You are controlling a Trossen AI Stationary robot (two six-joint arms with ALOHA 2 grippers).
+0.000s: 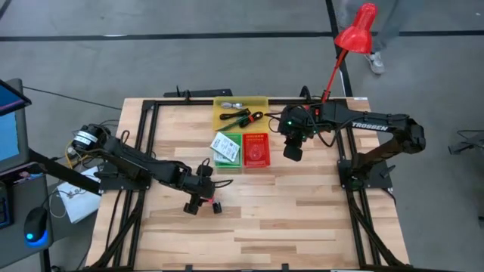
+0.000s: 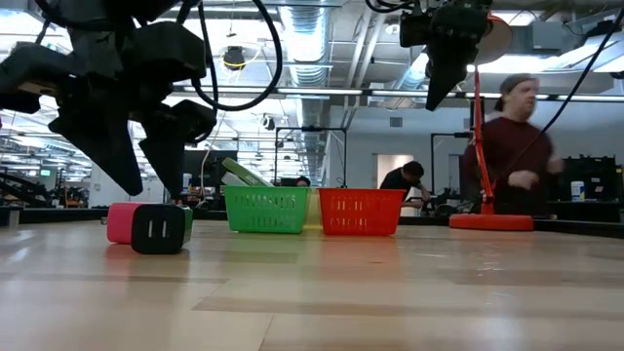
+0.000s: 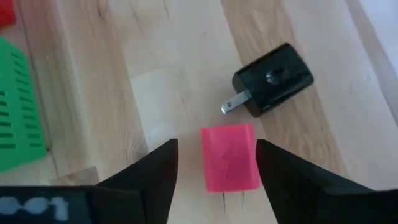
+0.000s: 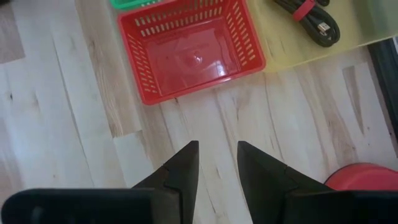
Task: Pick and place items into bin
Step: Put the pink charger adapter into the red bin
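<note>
A pink wall-plug charger lies flat on the wood, prongs pointing toward my left gripper. A black charger lies on its side just past it. My left gripper is open and hovers just above the pink charger, one finger on either side, touching nothing. In the low view the fingers end above both chargers. My right gripper is open and empty, high over the table near the red bin. White packets lie in the green bin.
The green bin and the red bin stand side by side at the table's far middle. Behind them is a yellow tray with black cables. A red desk lamp stands at the far right. A person is beyond the table.
</note>
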